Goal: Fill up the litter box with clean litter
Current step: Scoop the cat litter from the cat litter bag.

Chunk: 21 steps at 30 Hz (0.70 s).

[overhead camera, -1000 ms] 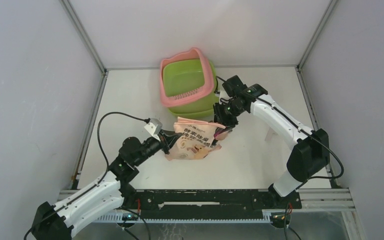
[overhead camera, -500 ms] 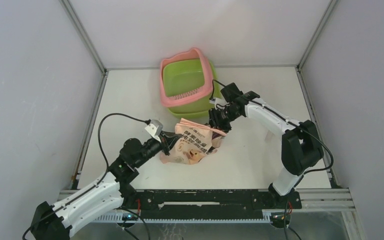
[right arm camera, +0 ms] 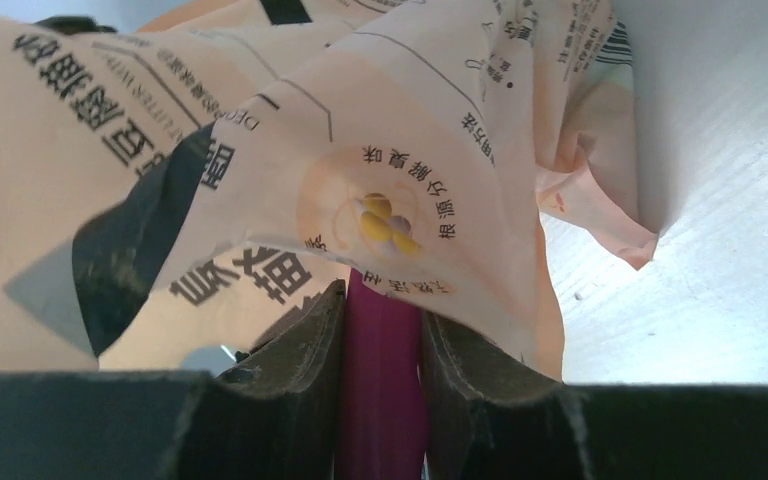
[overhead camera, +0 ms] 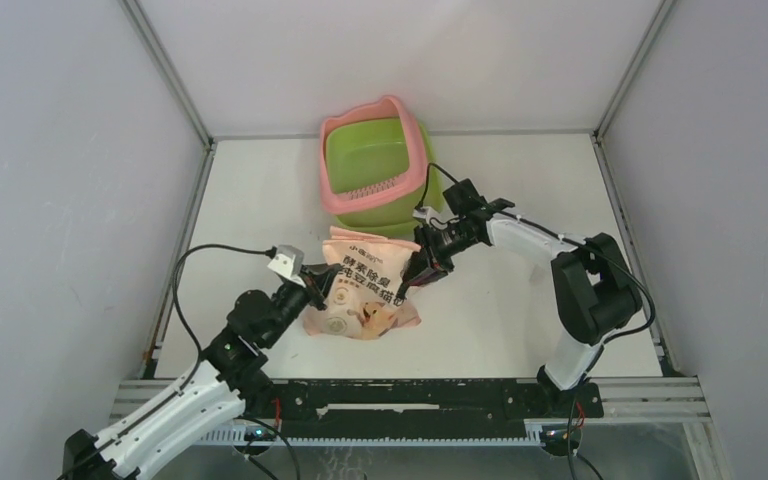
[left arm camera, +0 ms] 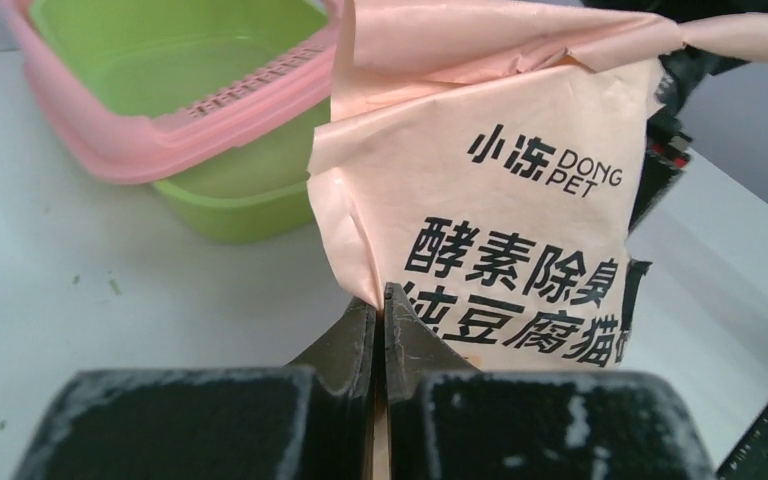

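The box [overhead camera: 375,175] sits near the desk's [overhead camera: 260,200] far edge, open desk either side; left hand [left arm camera: 380,300] pinched tight on the bag's [overhead camera: 360,280] edge; right hand [right arm camera: 380,300] clamps a magenta scoop [right arm camera: 380,400]; white desk, grey walls [overhead camera: 410,60].

2 fingers [left arm camera: 352,345] of left gripper [left arm camera: 381,300] pinched on peach-pink bag [left arm camera: 500,200] edge (black print), litter box [left arm camera: 230,195] behind

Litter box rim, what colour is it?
The rim is pink, around a lime-green basin; the top view shows it best.
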{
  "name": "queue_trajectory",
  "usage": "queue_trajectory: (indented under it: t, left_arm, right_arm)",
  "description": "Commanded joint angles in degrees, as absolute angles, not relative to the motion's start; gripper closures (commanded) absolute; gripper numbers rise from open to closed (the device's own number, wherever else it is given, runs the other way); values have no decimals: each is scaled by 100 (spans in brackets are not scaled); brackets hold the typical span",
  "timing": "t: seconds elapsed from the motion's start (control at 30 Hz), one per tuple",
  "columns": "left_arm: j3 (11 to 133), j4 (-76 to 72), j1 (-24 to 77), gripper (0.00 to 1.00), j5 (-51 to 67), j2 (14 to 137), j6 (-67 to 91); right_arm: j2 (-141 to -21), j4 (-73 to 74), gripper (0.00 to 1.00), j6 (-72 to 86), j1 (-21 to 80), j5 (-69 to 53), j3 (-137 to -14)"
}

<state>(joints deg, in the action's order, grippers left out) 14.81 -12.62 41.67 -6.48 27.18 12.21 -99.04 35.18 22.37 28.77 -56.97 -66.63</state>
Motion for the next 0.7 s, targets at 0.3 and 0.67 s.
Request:
queue_trajectory:
  t: [0.3,0.67]
  left_arm:
    - [860,-1031,4184,100,-1742,941,1423]
    - [914,-862,4184,100,-1712,656,1395]
  right_arm:
    - [-8551,1692,100,3879,1991,-6869,-5616]
    - [-7873,1607,100,4147,1139,-7126,-5339]
